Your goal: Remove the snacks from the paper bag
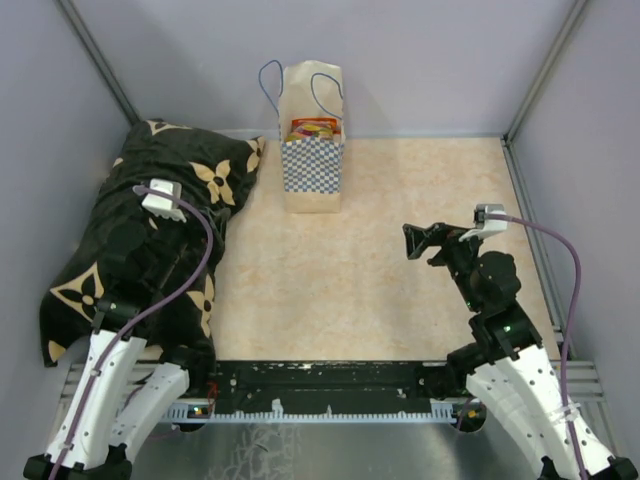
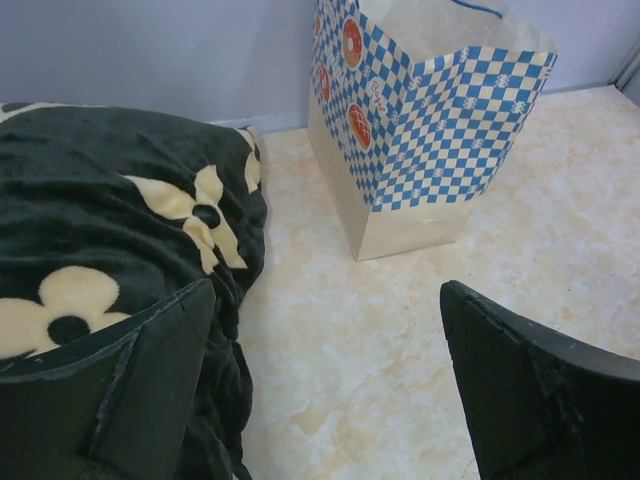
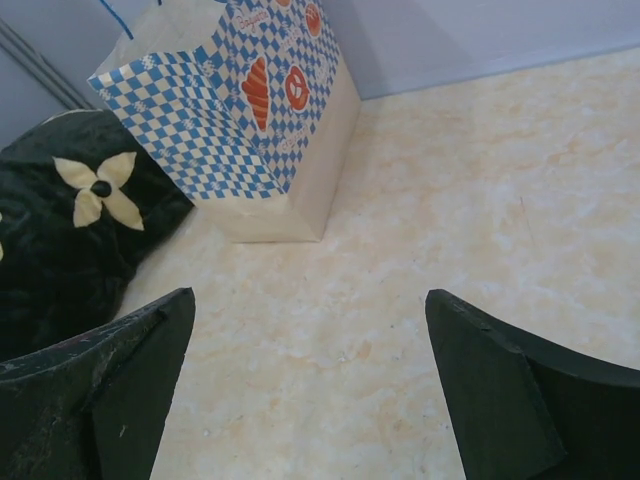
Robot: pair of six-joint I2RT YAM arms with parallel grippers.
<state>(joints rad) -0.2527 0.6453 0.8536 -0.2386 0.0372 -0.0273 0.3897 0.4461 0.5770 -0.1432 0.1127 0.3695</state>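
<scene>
The paper bag [image 1: 312,160] stands upright at the back of the table, cream with a blue-white checkered band and blue cord handles. Through its open top I see the snacks [image 1: 313,129] as orange, red and yellow packets. Both wrist views show only the outside of the bag [image 2: 430,130] [image 3: 250,120]. My left gripper [image 2: 328,290] is open and empty, hovering at the edge of the black cushion, short and left of the bag. High over the table, right of and nearer than the bag, my right gripper [image 1: 418,240] [image 3: 308,295] is open and empty too.
A black cushion with cream flowers [image 1: 150,240] fills the left side, reaching close to the bag. The marbled beige tabletop [image 1: 380,250] is walled at the back and sides. A black rail [image 1: 320,380] runs along the near edge.
</scene>
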